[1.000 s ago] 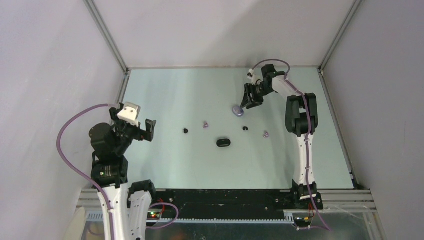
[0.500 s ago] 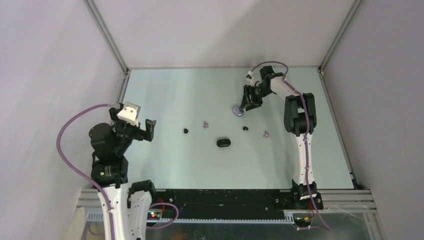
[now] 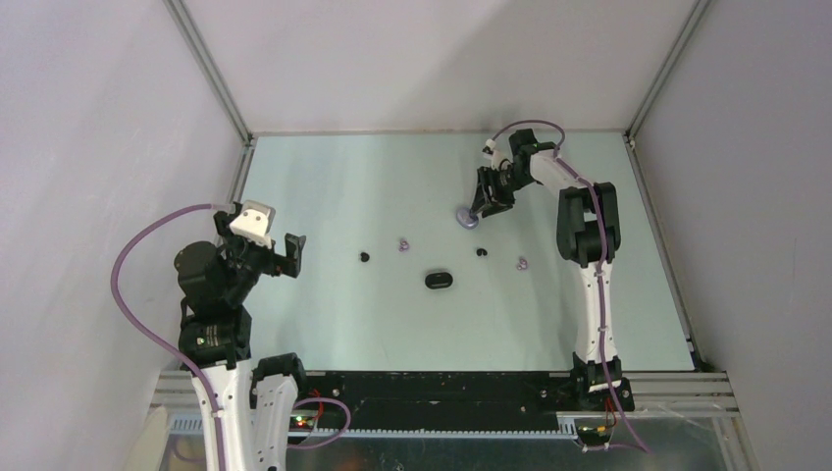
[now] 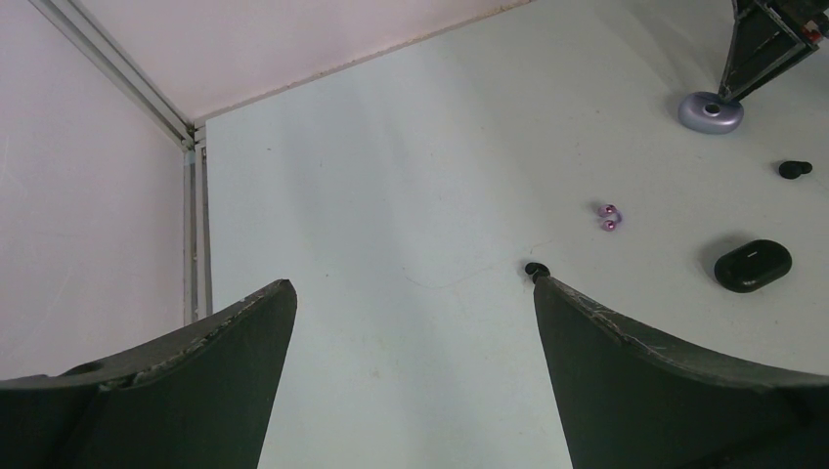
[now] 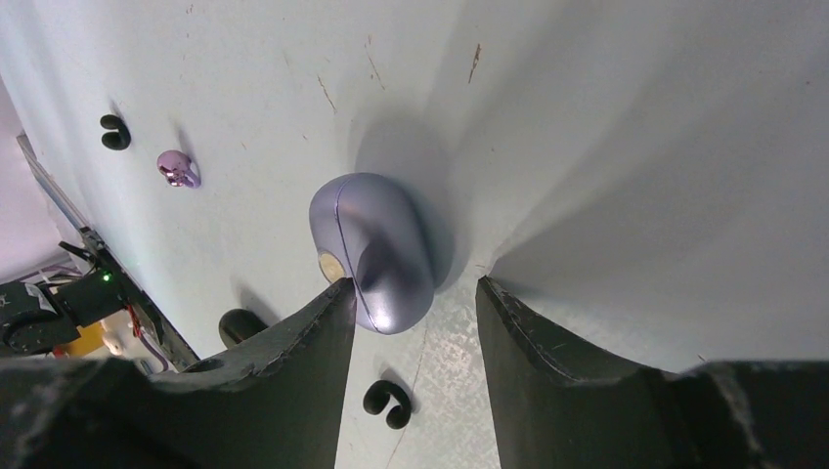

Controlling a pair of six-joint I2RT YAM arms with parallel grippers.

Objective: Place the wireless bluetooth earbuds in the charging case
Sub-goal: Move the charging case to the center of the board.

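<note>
Barely begun: no earbud sits in a case yet.
Both black earbuds (image 3: pixel 365 257) and both lilac earbuds (image 3: pixel 402 243) lie loose on the table (image 3: pixel 324 186), well apart, around the black case (image 3: pixel 439 280), which looks closed. At the far side the right gripper (image 5: pixel 415 284) stands half-open astride one end of the closed lilac case (image 5: pixel 376 249), one jaw touching it, not clamped. The left gripper (image 4: pixel 411 285) hangs wide open and empty. Against a second ago, the right gripper has come closer over the lilac case; everything else is unmoved.

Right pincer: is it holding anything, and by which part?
Nothing held yet. The right pincer straddles one end of the lilac case; one finger touches its side, the other stands apart. Left pincer open, empty.
</note>
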